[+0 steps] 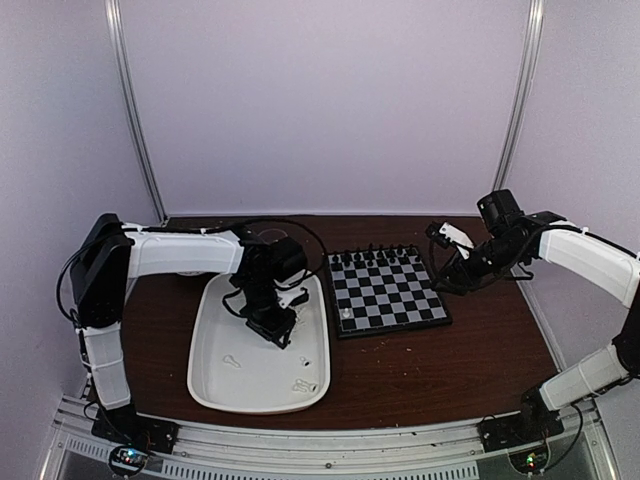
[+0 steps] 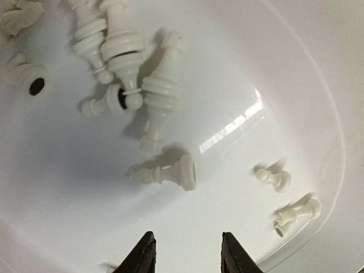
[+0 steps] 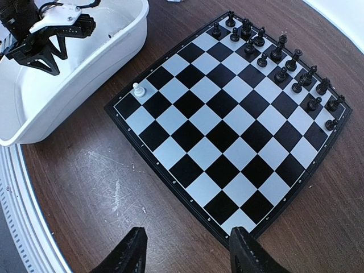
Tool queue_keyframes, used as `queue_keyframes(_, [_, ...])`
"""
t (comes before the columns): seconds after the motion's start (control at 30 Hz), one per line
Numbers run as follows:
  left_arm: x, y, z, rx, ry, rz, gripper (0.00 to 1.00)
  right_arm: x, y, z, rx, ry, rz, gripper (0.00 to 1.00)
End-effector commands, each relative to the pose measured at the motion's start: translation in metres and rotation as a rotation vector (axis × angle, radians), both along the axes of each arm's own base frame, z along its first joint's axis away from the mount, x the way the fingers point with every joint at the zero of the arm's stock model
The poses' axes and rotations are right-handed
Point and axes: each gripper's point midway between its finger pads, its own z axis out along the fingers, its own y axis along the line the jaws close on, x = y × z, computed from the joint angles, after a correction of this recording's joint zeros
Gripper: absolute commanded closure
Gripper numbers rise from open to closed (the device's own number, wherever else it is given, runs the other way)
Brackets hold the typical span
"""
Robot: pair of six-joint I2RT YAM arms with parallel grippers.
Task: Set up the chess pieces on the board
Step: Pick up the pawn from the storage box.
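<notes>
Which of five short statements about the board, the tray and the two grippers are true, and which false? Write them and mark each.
1. One white piece stands on the board. True.
2. The tray sits beside the board, on the left arm's side. True.
3. The black pieces lie in the tray. False: they stand in two rows along one edge of the board.
4. The left gripper is over the tray with nothing between its fingers. True.
5. The right gripper is shut on a white piece. False: it is open and empty, above the edge of the board.
</notes>
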Motion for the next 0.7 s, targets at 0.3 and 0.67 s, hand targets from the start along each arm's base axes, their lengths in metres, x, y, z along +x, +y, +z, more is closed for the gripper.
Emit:
queue_keyframes(0.3, [-0.012,-0.031,-0.005,-0.074,0.100,0.376,0.55,0.000,0.006,0.007,0.018,-0.008,0.024,0.47])
queue_keyframes(0.67, [-0.019,-0.046,-0.030,-0.058,0.156,0.359,0.67,-0.004,0.005,0.008,0.020,-0.022,0.027,0.47])
